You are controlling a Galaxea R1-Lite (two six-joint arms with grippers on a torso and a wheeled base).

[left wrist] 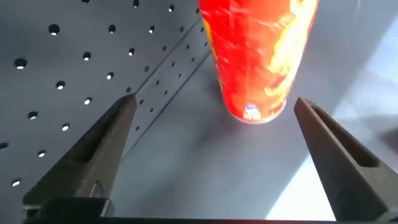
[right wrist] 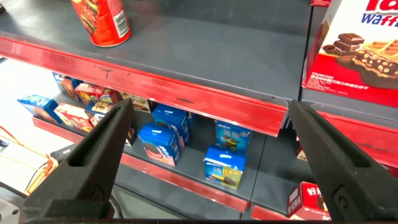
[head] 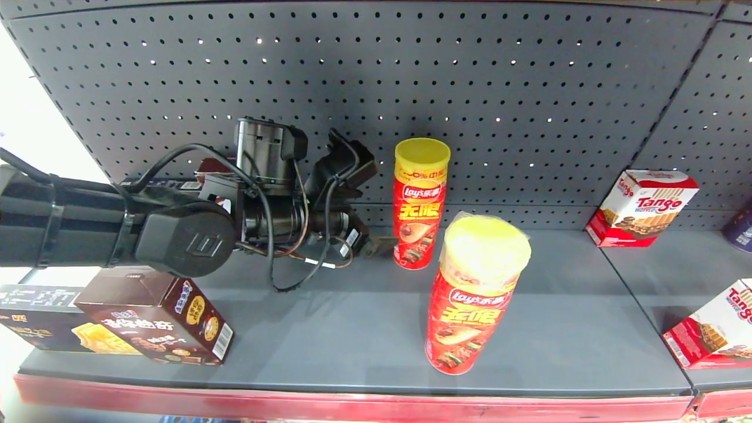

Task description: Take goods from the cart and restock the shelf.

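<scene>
Far left, a dark box (head: 35, 323) and a brown biscuit box (head: 158, 320) are seen side by side at the front of the grey shelf (head: 329, 329). Next, the left gripper (left wrist: 211, 102) is held low over the shelf board, jaws spread wide and nothing gripped. Just ahead of its fingertips, and apart from them, the rear chips can (head: 420, 202) stands upright close to the pegboard back wall (head: 499, 88); it is judged already set down. To its right and nearer the front, the front chips can (head: 476, 294) is stood upright too, clear of the first.

Further right, a rear wafer box (head: 643, 207) is leaned by the back wall, and a front wafer box (head: 714, 332) is laid in the next bay. The right gripper (right wrist: 210, 104) is held out before the red front strip (head: 352, 405), likewise spread and empty.

So two cans are shelved, and no goods are carried. With bare board left around the cans, another trip to the cart is probably called for. Below, blue packets (right wrist: 161, 140) are glimpsed on a lower shelf.
</scene>
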